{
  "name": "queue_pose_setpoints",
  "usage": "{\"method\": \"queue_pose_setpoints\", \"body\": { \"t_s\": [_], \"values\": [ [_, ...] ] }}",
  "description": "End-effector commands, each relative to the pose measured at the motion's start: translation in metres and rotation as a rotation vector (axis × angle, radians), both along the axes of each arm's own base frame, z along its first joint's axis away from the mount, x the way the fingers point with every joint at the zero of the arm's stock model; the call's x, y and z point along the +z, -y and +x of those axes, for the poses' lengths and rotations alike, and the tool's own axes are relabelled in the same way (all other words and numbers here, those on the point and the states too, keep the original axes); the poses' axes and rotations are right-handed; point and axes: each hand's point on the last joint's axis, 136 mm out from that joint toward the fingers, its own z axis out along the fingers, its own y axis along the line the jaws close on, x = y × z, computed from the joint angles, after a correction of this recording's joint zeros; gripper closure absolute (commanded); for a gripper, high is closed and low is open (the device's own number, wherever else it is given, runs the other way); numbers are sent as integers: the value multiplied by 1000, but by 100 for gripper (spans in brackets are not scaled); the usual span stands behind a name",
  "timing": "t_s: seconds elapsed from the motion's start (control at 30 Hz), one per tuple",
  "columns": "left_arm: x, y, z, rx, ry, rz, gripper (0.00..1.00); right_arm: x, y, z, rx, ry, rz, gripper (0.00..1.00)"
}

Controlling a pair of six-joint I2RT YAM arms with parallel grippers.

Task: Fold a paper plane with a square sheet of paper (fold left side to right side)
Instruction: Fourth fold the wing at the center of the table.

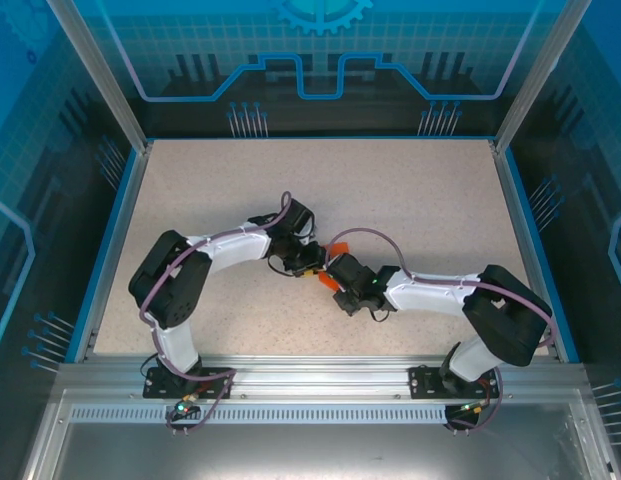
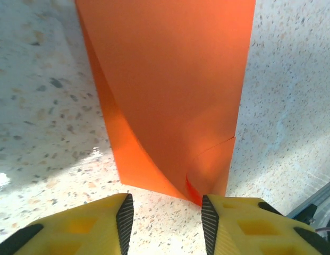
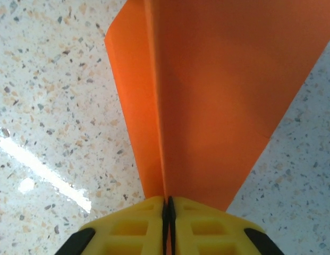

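The square sheet of paper (image 2: 170, 79) is bright orange and partly folded over, its upper layer curving up off the speckled table. My left gripper (image 2: 167, 204) is open just short of its near edge, and the paper's near corner touches the right finger pad (image 2: 208, 218). My right gripper (image 3: 167, 204) is shut on the paper (image 3: 218, 106), pinching a raised flap edge-on between its yellow fingers. From above, the left gripper (image 1: 308, 262) and right gripper (image 1: 335, 278) meet at mid-table, and only slivers of the orange paper (image 1: 337, 285) show between them.
The speckled table (image 1: 410, 200) is bounded by a blue rim and aluminium frame posts (image 1: 100, 75). Both arms reach inward from their bases at the near edge, with purple cables looping over them. A metal rail corner (image 2: 319, 204) shows in the left wrist view.
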Motion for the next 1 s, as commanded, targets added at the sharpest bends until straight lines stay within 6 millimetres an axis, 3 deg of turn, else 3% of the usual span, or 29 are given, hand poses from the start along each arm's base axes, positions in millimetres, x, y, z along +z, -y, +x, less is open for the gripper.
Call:
{"method": "queue_pose_setpoints", "body": {
  "t_s": [0.0, 0.17, 0.3, 0.5, 0.73, 0.97],
  "values": [
    [39, -6, 11, 5, 83, -50, 52, -2, -7, -3, 24, -34, 28, 91],
    [53, -31, 14, 54, 138, -25, 41, 6, -9, -2, 9, -65, 94, 93],
    [50, -38, 9, 63, 145, -16, 43, 16, -10, 1, -12, -102, 199, 95],
    [25, -13, -1, 21, 73, -65, 63, 20, -4, 7, -57, -176, 349, 97],
    [8, 25, 2, -38, 33, -70, 65, 17, 1, 10, -87, -233, 421, 97],
    [-11, 32, 7, -32, -3, -43, 68, 12, 1, 10, -97, -251, 429, 96]
  ]
}}
